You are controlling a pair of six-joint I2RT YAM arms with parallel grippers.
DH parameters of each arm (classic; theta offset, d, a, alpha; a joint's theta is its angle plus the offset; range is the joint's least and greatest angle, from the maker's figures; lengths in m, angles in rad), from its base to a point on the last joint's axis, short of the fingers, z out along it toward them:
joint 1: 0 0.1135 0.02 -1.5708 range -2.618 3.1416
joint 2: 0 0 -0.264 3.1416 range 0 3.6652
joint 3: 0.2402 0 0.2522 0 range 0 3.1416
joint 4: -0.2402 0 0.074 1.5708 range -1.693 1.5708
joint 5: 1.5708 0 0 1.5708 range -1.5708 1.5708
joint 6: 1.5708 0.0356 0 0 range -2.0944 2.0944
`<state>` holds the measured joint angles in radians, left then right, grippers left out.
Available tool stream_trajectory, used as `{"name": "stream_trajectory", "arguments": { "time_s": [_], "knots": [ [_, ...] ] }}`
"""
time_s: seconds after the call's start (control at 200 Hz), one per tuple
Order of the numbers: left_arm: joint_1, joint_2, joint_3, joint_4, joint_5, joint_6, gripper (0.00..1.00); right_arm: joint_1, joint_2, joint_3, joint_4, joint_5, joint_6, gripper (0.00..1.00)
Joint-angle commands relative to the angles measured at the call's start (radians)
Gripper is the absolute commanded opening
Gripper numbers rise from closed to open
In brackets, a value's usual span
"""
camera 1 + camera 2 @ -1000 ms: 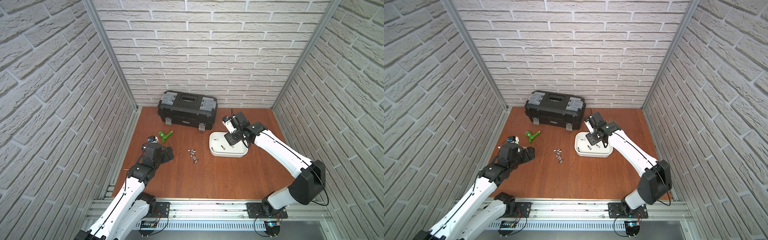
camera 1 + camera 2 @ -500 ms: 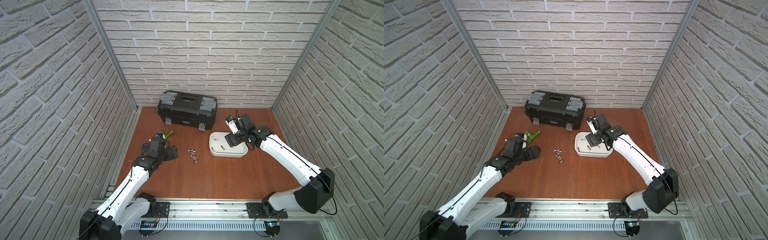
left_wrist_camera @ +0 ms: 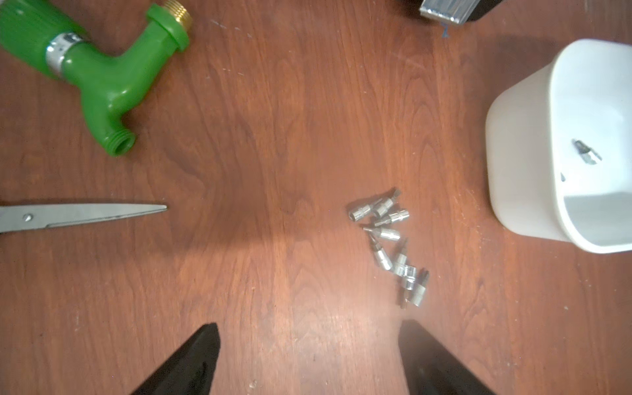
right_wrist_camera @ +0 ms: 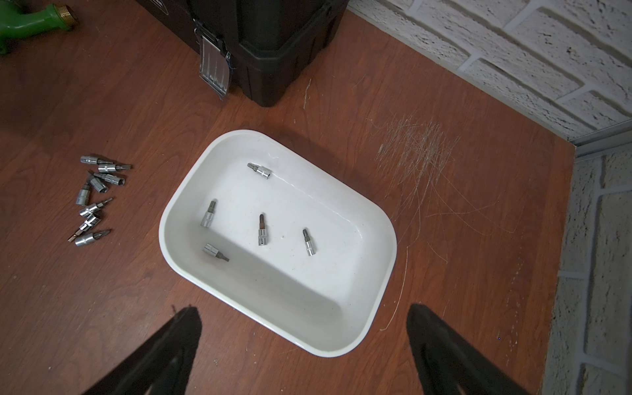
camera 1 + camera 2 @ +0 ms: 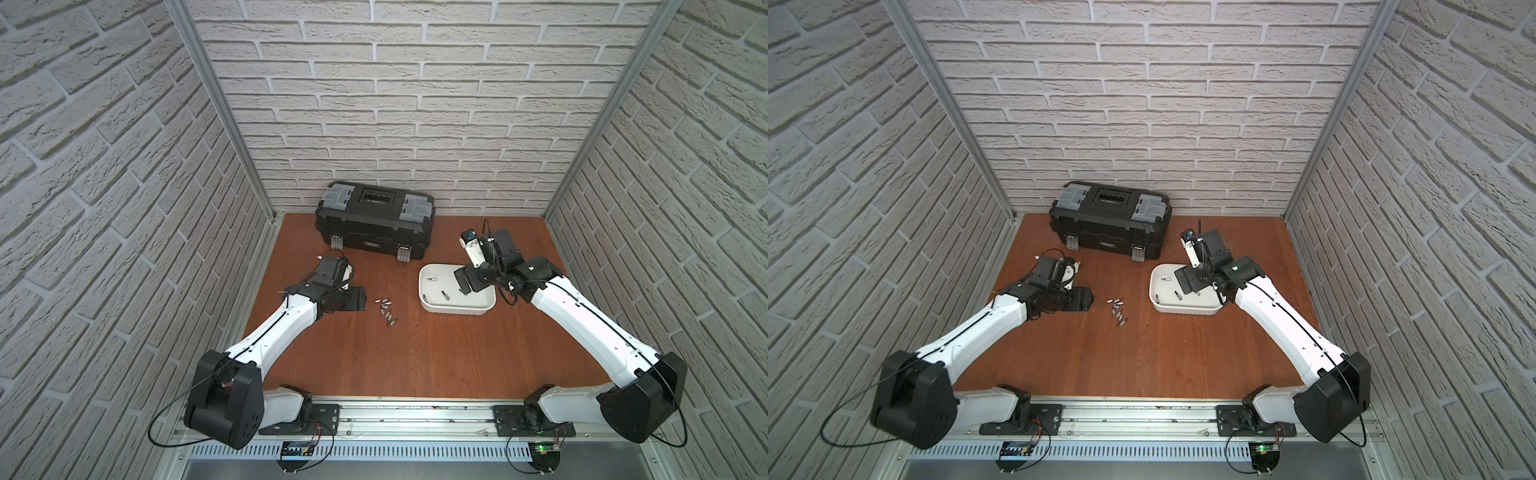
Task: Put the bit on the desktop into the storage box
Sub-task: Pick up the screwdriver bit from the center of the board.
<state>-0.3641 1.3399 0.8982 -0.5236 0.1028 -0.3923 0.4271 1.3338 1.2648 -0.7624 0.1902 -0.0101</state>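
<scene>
Since a second earlier the left arm had reached in from the near left, carrying the left hand [image 5: 362, 300] toward the middle of the scene, and the right hand [image 4: 303, 311] had spread its jaws. Both hands stood wide open and held nothing.

The reddish-brown wood-grain surface [image 5: 415, 365] carried everything. At its far edge sat the black plastic toolbox with grey lid compartments [image 5: 374, 226]. A small label showed on its front, too small to read, and no other writing was legible anywhere. Right of centre lay the shallow white plastic storage box [image 5: 457, 309], with the right hand hovering over its right side. The green plastic tap with a brass thread [image 3: 102, 75] and the steel scissors [image 3: 85, 215] lay on the left part of the surface, showing in wrist views only.

Five small silver bits [image 4: 262, 229] already lay scattered in the storage box. About eight more loose bits [image 4: 94, 198] remained clustered on the surface, just left of the box, between it and the left hand. I judged the job somewhat under halfway done, with every remaining bit yet to be carried across.
</scene>
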Motion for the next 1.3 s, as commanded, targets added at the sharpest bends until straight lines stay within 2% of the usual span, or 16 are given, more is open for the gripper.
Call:
{"name": "stream_trajectory", "arguments": {
  "time_s": [0.0,0.25,0.505,0.72,0.895,1.295],
  "knots": [
    [-0.026,0.095,0.078,-0.065,0.007,0.099,0.8,-0.011,-0.031,-0.021,0.034,0.006,0.01,0.99],
    [-0.101,0.376,0.292,-0.183,-0.072,0.204,0.61,-0.021,-0.035,-0.045,0.03,0.011,0.004,0.99],
    [-0.169,0.587,0.484,-0.285,-0.152,0.29,0.5,-0.026,-0.047,-0.065,0.025,0.012,0.008,0.99],
    [-0.173,0.601,0.507,-0.284,-0.148,0.306,0.47,-0.026,-0.057,-0.077,0.022,0.011,0.011,0.99],
    [-0.173,0.601,0.495,-0.271,-0.096,0.312,0.4,-0.027,-0.054,-0.076,0.022,0.014,0.01,0.99],
    [-0.165,0.634,0.511,-0.274,-0.092,0.334,0.33,-0.028,-0.053,-0.076,0.02,0.008,0.012,0.99]
  ]
}}
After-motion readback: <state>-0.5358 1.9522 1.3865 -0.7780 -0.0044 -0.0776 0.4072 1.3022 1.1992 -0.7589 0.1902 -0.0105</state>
